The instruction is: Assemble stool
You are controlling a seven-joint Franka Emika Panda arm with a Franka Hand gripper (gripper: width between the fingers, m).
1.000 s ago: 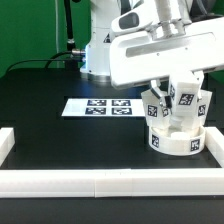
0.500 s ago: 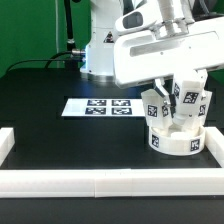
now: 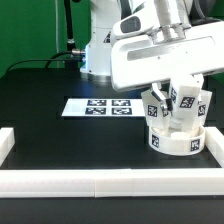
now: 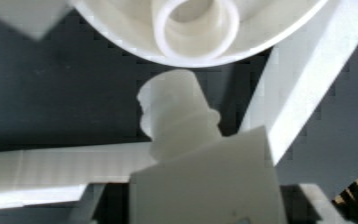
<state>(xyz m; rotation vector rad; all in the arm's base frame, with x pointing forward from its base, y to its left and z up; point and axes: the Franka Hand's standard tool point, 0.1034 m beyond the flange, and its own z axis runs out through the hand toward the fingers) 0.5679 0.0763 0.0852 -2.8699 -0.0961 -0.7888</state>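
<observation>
Exterior view: seat sits low at the exterior view's right, tucked into the corner of the border bars – likely so it can't slide while legs are fitted; a standing leg is already up at its left edge, and the gripper is clamped on the held leg over the seat. Wrist view: the held leg points from the closed jaws toward a socket in the seat – no real container, the sockets are the only holders
</observation>
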